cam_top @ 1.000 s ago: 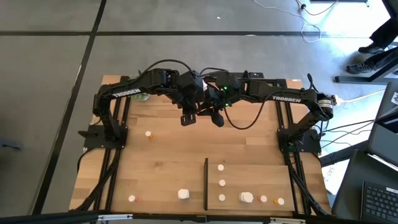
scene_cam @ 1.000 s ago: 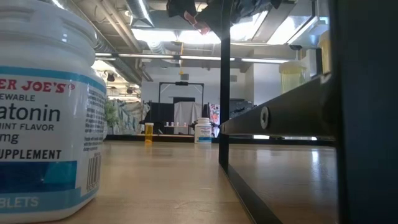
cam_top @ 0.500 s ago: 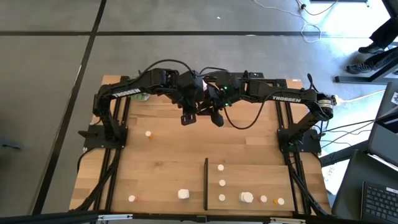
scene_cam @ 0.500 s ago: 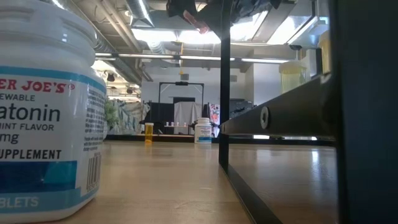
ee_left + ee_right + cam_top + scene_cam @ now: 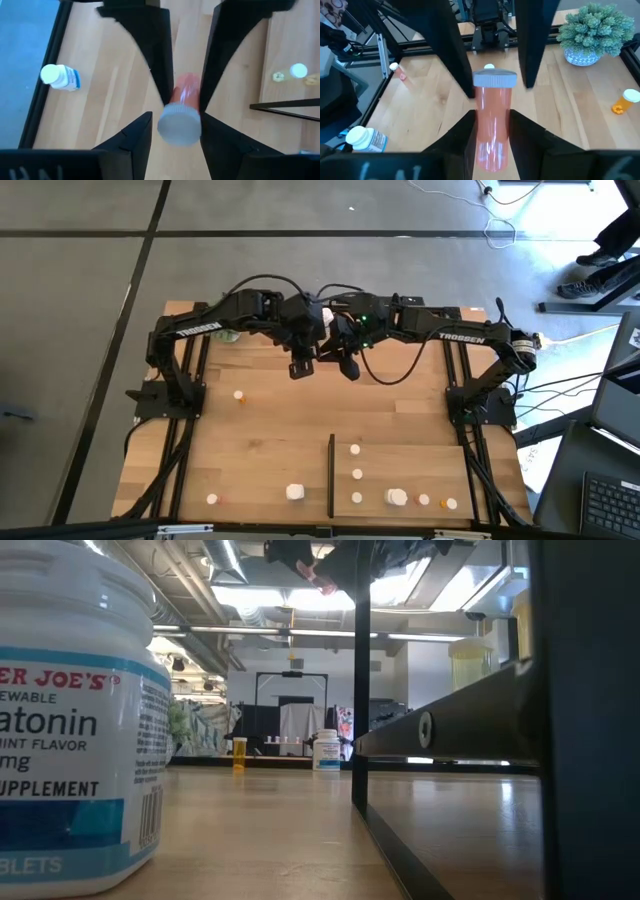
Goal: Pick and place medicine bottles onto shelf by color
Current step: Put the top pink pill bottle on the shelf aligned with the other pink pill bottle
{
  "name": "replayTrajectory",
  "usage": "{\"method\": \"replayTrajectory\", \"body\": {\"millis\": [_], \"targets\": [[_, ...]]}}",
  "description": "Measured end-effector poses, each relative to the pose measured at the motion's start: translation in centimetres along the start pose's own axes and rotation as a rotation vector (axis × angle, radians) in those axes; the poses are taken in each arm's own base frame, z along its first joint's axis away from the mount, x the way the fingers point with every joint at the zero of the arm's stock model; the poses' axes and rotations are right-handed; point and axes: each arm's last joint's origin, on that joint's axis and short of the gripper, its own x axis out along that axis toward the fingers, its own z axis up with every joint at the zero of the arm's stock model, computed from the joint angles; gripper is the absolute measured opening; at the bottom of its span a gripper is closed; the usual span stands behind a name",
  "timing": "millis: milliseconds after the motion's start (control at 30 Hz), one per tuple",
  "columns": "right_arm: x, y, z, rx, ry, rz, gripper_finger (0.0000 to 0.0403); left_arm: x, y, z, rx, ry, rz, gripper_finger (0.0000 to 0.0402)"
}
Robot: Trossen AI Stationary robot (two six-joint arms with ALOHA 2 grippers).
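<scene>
Orange bottle between two grippers

The right gripper pinched a translucent orange medicine bottle with a white cap; the left gripper stood spread around its cap end.

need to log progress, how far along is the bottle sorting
Done: about six bottles stand on the shelf. In hand: an orange bottle is held in mid-air by the right gripper, with the left gripper open around its cap. Left: shelving that one, plus at least three loose bottles on the table beside the shelf.
</scene>
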Motion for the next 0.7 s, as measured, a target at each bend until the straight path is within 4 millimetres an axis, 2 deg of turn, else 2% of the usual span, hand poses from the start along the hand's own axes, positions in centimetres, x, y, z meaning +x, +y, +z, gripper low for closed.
{"method": "replayTrajectory", "body": {"millis": [267, 367, 533, 700], "targets": [[-0.2, -0.1, 0.0, -0.013, 0.008, -0.001, 0.0103, -2.1, 0.2, -0.5, -0.006, -0.033, 0.005, 0.0151], [-0.9, 0.2, 0.2, -0.013, 0.000, -0.006, 0.0103, -3.2, 0.3, -0.7, -0.012, -0.049, 0.012, 0.0154], [-3.2, 0.9, 0.2, -0.006, 0.035, -0.091, 0.0103, -4.9, 0.5, -1.3, -0.031, -0.071, 0.013, 0.0152], [-7.2, 2.4, 0.3, -0.005, 0.043, -0.224, 0.0103, -6.7, 0.6, -1.8, -0.036, -0.104, 0.040, 0.0151]]}}
